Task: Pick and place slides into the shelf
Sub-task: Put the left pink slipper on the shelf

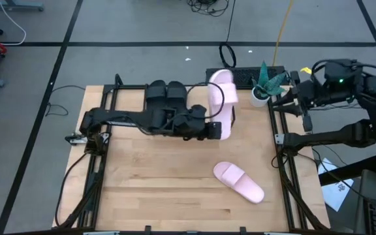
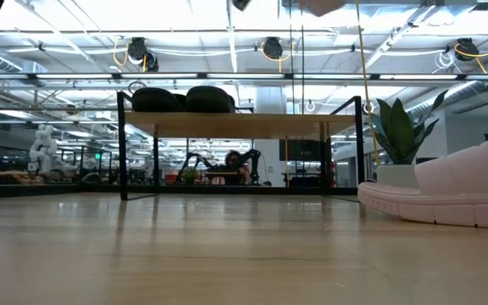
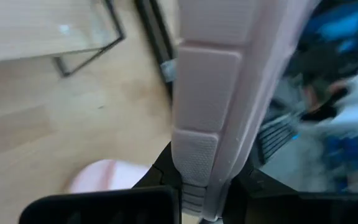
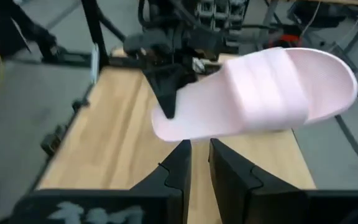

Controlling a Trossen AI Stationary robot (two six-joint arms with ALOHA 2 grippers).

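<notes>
Pink slide clamped in the left fingers above the shelf

The smooth, foam-like pink slide (image 1: 221,98) has a broad strap and ribbed sole; the left fingers (image 1: 215,129) pinch its heel end. A second pink slide (image 1: 239,181) lies on the pale wood counter (image 1: 149,176) nearby. Two matte black slides (image 1: 166,90) sit on the plank-topped shelf (image 2: 235,124). The right fingers (image 4: 199,163), nearly together, hold nothing, over the counter's edge.

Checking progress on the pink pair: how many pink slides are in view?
2. One pink slide is held by the left gripper near the shelf; the other pink slide lies on the table. None seems hidden.
</notes>
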